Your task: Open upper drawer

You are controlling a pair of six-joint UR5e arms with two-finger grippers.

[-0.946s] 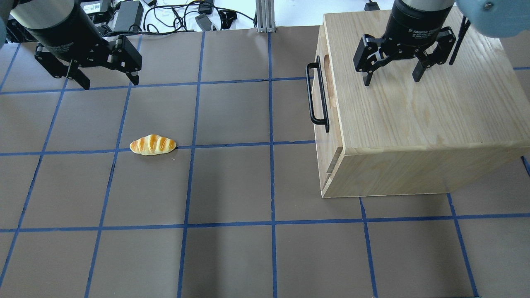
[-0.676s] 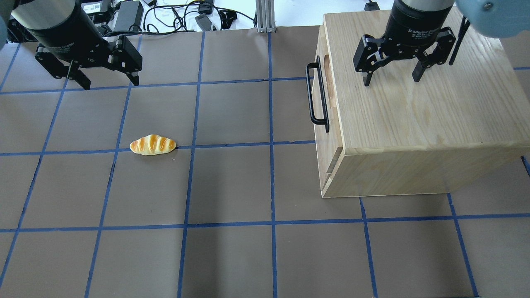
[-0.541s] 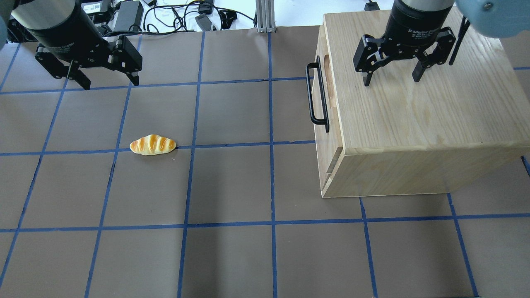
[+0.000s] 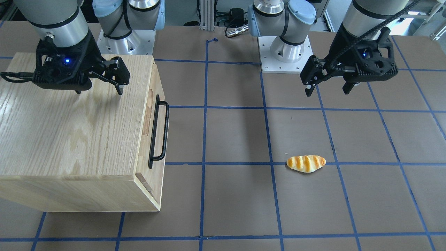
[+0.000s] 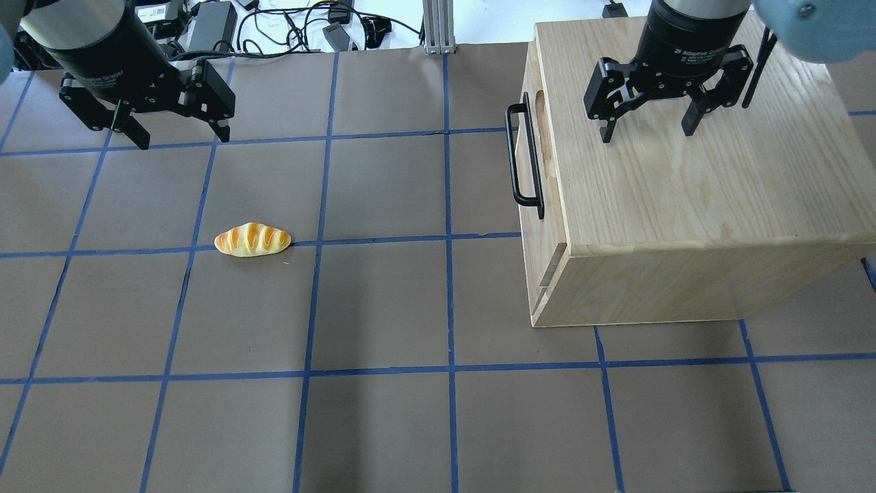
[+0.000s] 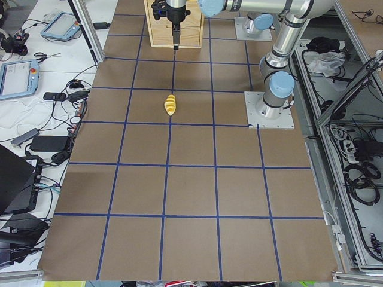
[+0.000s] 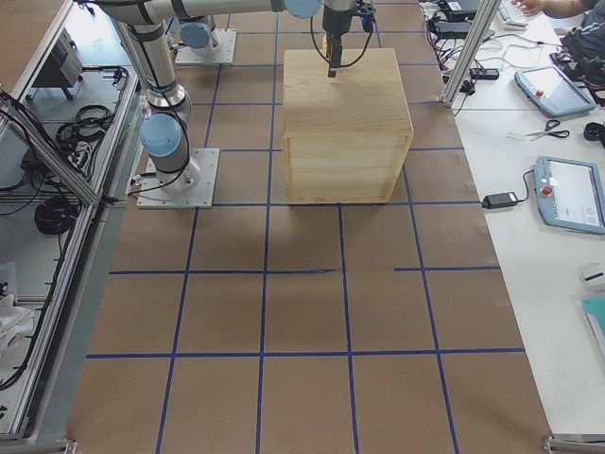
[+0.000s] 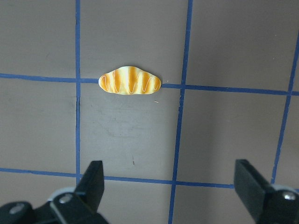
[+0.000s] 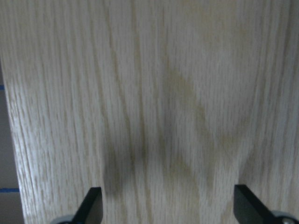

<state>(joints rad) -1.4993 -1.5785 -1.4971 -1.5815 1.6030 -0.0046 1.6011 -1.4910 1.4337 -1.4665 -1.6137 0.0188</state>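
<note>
The upper drawer [image 5: 544, 185] is shut, its front flush with the oak cabinet [image 5: 684, 192]. Its long black bar handle [image 5: 523, 154] faces the table's middle; the handle [image 4: 158, 132] and drawer front [image 4: 145, 139] also show in the front-facing view. My right gripper [image 5: 647, 133] is open and empty, hovering above the cabinet top, behind the drawer front; the right wrist view [image 9: 169, 205] shows mostly wood grain. My left gripper [image 5: 181, 139] is open and empty above the table at the far left, well away from the drawer.
A toy bread roll [image 5: 252, 239] lies on the brown mat left of centre, below my left gripper in its wrist view [image 8: 130, 82]. Cables and power bricks [image 5: 212, 24] lie past the mat's far edge. Blue tape lines grid the mat.
</note>
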